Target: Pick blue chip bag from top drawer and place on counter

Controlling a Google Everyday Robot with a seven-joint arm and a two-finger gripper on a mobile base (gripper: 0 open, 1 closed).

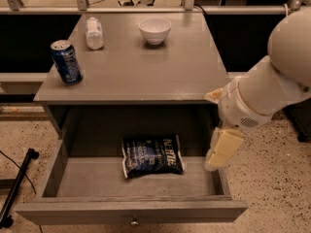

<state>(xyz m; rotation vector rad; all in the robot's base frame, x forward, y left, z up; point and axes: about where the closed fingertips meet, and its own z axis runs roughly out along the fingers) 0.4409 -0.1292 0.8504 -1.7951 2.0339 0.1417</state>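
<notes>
The blue chip bag (152,156) lies flat in the middle of the open top drawer (131,209), white lettering up. The drawer is pulled fully out below the counter (146,72). My gripper (219,150) hangs at the end of the white arm over the drawer's right edge. It sits to the right of the bag, above it and not touching it, and it holds nothing that I can see.
On the counter stand a blue soda can (66,62) at the left edge, a small white bottle (94,33) and a white bowl (155,30) at the back. A black cable and stand (17,188) lie on the speckled floor at the left.
</notes>
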